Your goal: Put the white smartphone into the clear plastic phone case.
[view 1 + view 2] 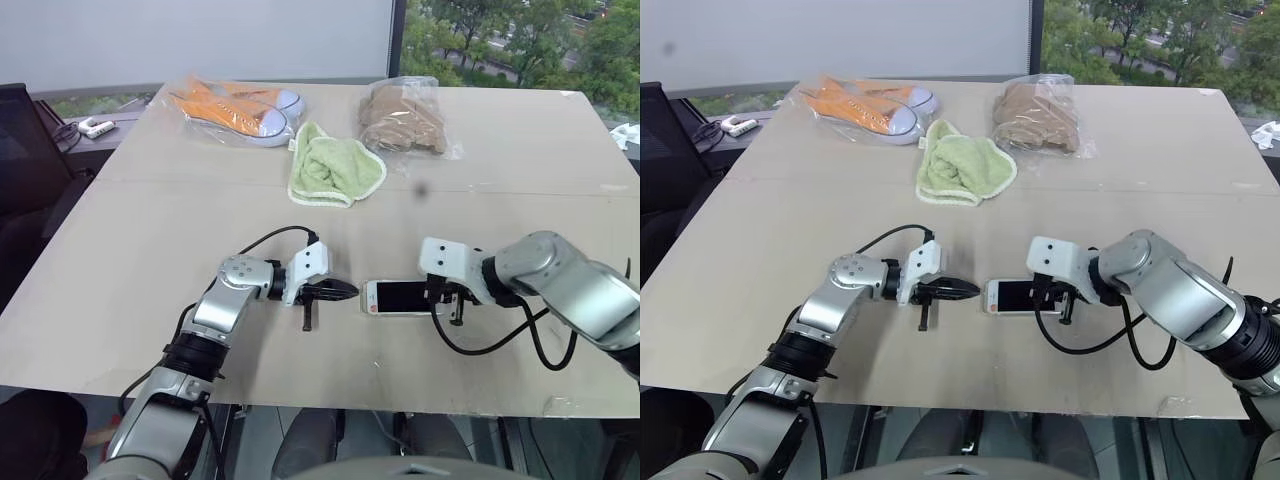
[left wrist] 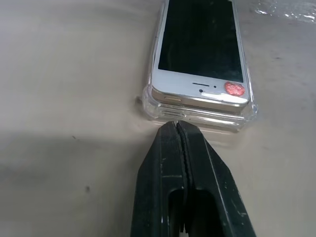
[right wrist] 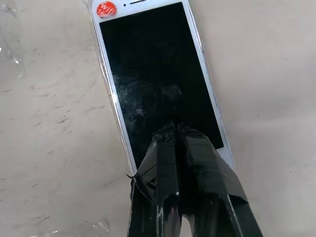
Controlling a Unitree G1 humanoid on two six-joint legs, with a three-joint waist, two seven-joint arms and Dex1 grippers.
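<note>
The white smartphone lies screen up near the table's front edge, between my two grippers. It rests in the clear plastic phone case, whose rim shows around its end; that end of the phone sits slightly above the rim. My left gripper is shut, its tips right at the case's end edge, pointing along the phone. Shut as well, my right gripper comes down from the other side, and its tips rest on the black screen. A small red sticker marks the phone's bezel.
At the back of the table lie orange shoes in a clear bag, a green towel and a tan item in a clear bag. The table's front edge runs just below my arms.
</note>
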